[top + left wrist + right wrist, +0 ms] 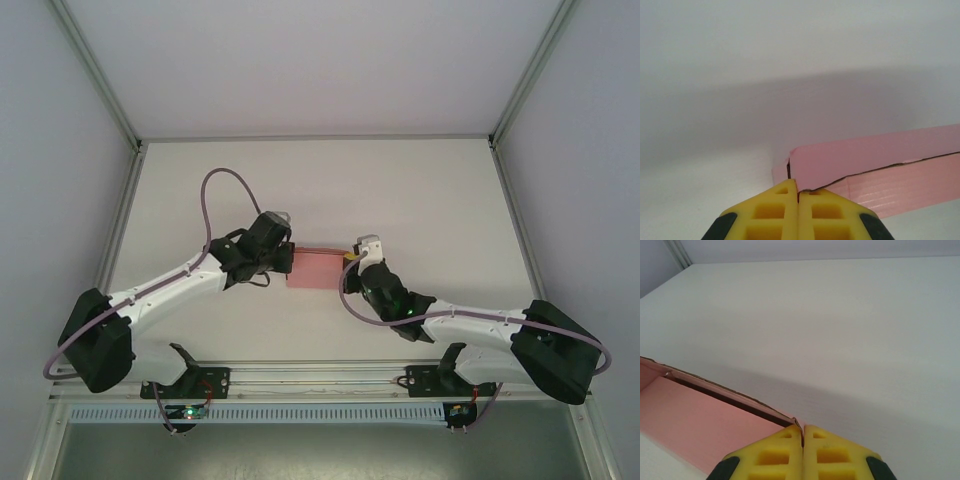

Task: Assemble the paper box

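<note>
The pink paper box (316, 268) is held between the two arms over the middle of the table. My left gripper (289, 258) pinches its left end and my right gripper (350, 262) pinches its right end. In the left wrist view the yellow jaws of the left gripper (798, 191) are shut on a corner of the paper box (875, 155), whose top flap gapes a little along a dark seam. From the right wrist camera, the right gripper (803, 432) is shut on the thin corner edge of the paper box (700, 427).
The white table (420, 190) stretches out beyond the box, with grey side walls and metal frame rails (120, 215) at its edges. A purple cable (225, 180) loops above the left arm.
</note>
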Controlling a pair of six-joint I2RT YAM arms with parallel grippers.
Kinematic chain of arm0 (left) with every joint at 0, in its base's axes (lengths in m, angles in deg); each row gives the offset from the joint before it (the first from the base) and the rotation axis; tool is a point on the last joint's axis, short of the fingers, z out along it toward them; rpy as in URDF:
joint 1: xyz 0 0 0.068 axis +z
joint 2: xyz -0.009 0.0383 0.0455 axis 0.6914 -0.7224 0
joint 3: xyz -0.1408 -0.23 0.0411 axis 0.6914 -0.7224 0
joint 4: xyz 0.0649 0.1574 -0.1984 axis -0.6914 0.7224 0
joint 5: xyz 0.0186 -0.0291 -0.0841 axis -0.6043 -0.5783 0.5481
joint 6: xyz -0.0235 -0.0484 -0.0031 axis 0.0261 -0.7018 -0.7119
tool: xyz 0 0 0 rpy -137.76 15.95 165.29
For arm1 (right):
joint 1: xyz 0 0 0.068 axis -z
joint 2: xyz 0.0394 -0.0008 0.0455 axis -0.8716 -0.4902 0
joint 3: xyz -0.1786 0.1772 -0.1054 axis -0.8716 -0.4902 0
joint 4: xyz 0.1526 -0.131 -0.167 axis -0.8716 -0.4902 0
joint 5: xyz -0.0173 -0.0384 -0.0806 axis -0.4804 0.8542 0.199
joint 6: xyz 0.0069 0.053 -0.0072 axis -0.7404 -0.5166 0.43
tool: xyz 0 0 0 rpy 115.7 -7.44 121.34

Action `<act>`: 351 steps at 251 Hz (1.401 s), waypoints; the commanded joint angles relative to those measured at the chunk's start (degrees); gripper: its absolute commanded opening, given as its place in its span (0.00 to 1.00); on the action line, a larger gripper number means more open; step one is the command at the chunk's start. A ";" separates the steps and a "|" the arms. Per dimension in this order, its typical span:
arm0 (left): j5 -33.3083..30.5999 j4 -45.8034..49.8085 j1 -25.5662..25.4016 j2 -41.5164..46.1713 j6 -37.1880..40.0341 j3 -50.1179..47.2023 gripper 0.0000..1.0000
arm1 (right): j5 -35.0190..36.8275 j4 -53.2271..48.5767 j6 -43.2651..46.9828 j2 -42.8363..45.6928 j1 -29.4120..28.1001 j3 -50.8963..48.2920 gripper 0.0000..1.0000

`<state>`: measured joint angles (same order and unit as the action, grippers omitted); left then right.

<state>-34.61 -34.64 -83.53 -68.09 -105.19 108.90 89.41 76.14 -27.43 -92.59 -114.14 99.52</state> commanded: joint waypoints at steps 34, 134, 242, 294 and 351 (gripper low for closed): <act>3.25 -2.54 -4.08 0.81 1.30 -13.79 0.00 | -5.01 6.99 6.57 -0.23 -3.22 -7.13 0.00; -1.15 -14.88 -6.23 9.12 0.98 -26.19 0.00 | -8.92 7.06 7.64 2.97 -3.82 -9.25 0.20; -4.93 -14.69 -8.71 10.87 0.37 -25.23 0.00 | 2.68 -4.59 -3.70 8.44 -3.72 -0.13 0.82; -5.92 -15.55 -9.57 10.53 0.24 -25.16 0.00 | 6.43 -5.91 -7.79 4.78 -3.72 2.97 0.90; -6.62 -14.40 -10.51 10.77 1.37 -24.09 0.00 | 9.94 -10.85 -12.92 4.08 -3.41 3.44 0.85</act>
<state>-42.59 -60.30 -92.56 -55.44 -104.12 86.21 96.27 68.99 -36.37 -88.64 -117.53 101.66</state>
